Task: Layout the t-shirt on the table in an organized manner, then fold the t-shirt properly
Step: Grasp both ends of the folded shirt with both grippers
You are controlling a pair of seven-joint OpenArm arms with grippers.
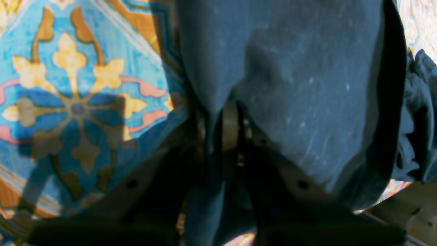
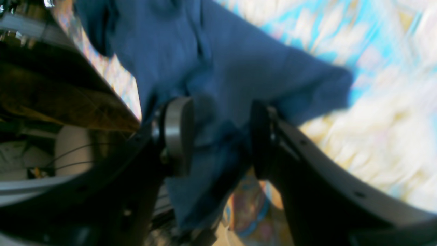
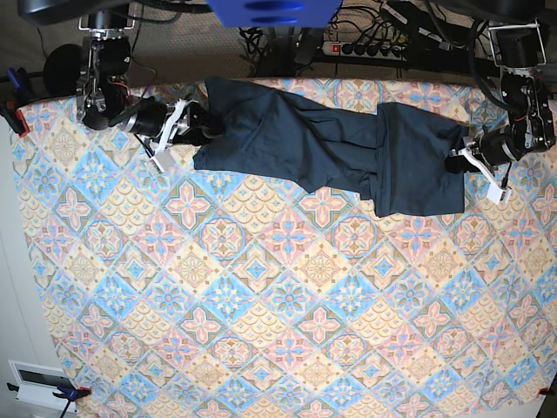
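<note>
The dark navy t-shirt lies stretched sideways along the far part of the patterned table, wrinkled in the middle and doubled over at its right end. My left gripper holds that right end. In the left wrist view its jaws are shut on a fold of the t-shirt just above the table. My right gripper is at the shirt's left end. In the right wrist view it stands open, and loose t-shirt fabric hangs between its spread fingers over the table.
A power strip with cables runs behind the table's far edge. Red clamps hold the cloth at the far left corner. A white device sits on the floor by the near left corner.
</note>
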